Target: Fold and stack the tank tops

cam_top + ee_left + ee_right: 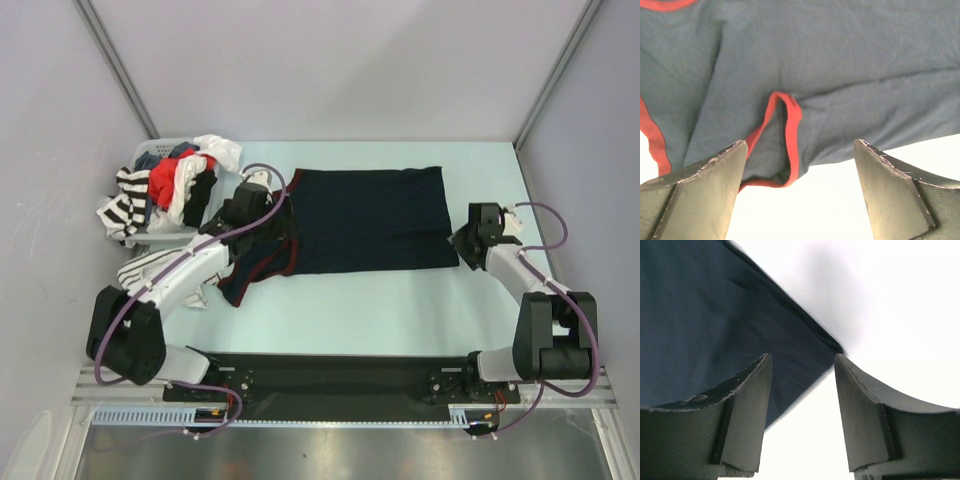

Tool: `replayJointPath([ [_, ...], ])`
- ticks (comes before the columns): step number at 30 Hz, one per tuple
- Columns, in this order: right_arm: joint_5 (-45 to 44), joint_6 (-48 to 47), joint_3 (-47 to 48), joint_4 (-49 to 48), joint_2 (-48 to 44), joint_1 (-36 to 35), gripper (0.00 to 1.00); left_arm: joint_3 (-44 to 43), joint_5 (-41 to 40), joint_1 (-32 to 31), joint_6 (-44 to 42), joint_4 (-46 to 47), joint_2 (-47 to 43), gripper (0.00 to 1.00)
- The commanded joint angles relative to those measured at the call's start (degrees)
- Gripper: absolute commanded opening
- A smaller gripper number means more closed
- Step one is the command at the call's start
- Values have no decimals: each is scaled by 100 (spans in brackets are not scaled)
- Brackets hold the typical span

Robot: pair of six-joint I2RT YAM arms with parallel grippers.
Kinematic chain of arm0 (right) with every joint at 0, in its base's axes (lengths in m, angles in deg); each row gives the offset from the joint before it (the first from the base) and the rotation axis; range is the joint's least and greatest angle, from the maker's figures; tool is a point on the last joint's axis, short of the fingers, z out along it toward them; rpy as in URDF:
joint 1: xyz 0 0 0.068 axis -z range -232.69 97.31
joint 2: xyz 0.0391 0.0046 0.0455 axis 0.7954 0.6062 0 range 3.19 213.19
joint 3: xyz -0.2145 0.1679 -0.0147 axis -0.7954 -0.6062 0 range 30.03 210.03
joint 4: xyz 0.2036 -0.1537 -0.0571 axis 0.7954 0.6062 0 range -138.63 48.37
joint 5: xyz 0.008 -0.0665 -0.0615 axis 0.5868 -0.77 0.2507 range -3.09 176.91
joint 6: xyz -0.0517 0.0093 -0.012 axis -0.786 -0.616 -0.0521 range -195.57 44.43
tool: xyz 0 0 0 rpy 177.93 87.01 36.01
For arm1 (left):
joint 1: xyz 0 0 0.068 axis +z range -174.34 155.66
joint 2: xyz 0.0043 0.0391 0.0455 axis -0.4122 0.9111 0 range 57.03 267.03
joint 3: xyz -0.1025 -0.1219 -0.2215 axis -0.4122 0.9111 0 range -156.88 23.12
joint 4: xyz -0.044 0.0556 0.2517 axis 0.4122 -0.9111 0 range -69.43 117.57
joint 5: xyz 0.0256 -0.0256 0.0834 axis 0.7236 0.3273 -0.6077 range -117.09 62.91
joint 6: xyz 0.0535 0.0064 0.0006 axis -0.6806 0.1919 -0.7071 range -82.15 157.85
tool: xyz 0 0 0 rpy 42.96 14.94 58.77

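Navy jersey (370, 215) is lying flat mid-tabletop (400, 300). L gripper (800, 142) is hovering over its maroon-trimmed edge, jaws apart; R gripper (802, 356) is hovering at its corner, jaws apart, nothing clamped.

ROBOTICS LAB, TEST CELL: Seen from above, a left arm (170, 280) and a right arm (530, 290), both white and black, are bolted to a black plate (340, 375). The plate sits on a slotted metal rail (330, 415) along the bottom edge of the frame. Purple cables (590, 350) loop along both arms. A pale table (400, 310) fills the middle, boxed in by plain lilac-grey panels (340, 60) joined by metal struts (117, 65) that run to the upper corners. A basket (160, 238) heaped with mixed clothes (170, 180) sits at upper left. A navy top (370, 220) lies spread flat at centre. The bare staged enclosure and fixed machinery mark a research rig.
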Motion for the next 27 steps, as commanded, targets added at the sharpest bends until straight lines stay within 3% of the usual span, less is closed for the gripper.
replayJointPath([
  [1,169,184,-363,-154,-222,18,57,271,-45,-163,-14,190,-481,92],
  [8,327,747,-1145,-812,-469,18,58,684,-72,-401,65,155,-921,92],
  [16,222,809,-882,-971,14,18,58,957,-1,-419,100,76,-1439,92],
  [19,117,843,-786,-1077,321,185,53,1098,8,-419,144,23,-1720,92],
  [23,-365,1202,-723,-613,551,281,27,1273,78,-427,197,-12,-1931,92],
  [25,-280,1178,-864,-673,437,457,22,1335,166,-419,188,-3,-2010,92],
  [27,-139,1003,-1048,-778,209,791,7,1370,139,-419,180,-38,-2037,92],
])
